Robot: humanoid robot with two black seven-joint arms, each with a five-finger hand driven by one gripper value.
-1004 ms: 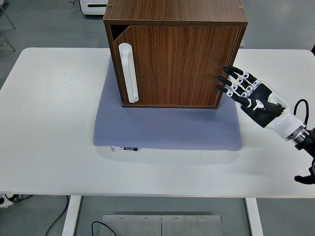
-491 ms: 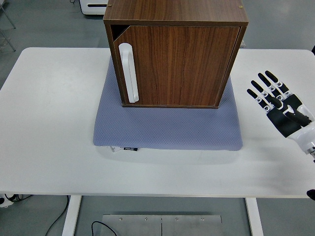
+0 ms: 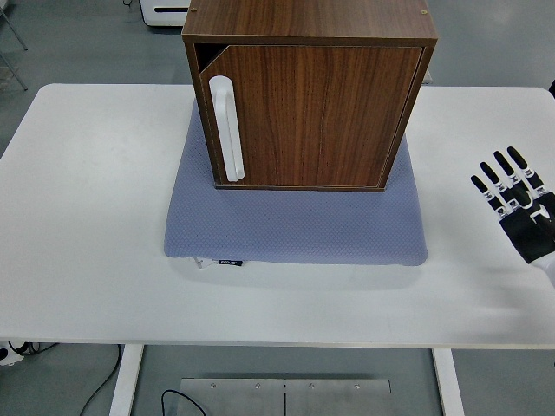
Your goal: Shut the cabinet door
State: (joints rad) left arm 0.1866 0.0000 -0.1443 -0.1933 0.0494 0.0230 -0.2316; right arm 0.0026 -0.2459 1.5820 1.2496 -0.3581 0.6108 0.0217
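The cabinet door point(image 3: 312, 117) sits almost flush in the one wooden cabinet point(image 3: 308, 22), which stands on the single blue mat point(image 3: 295, 230) toward the back-middle of the white table point(image 3: 87, 217); a thin dark gap remains at its top left corner, above the one white handle point(image 3: 226, 130). The right hand point(image 3: 518, 206), a second ago touching the cabinet's right side, has pulled back to the right edge, fingers point(image 3: 501, 165) spread and empty. I judge the push finished, or nearly. No left hand shows
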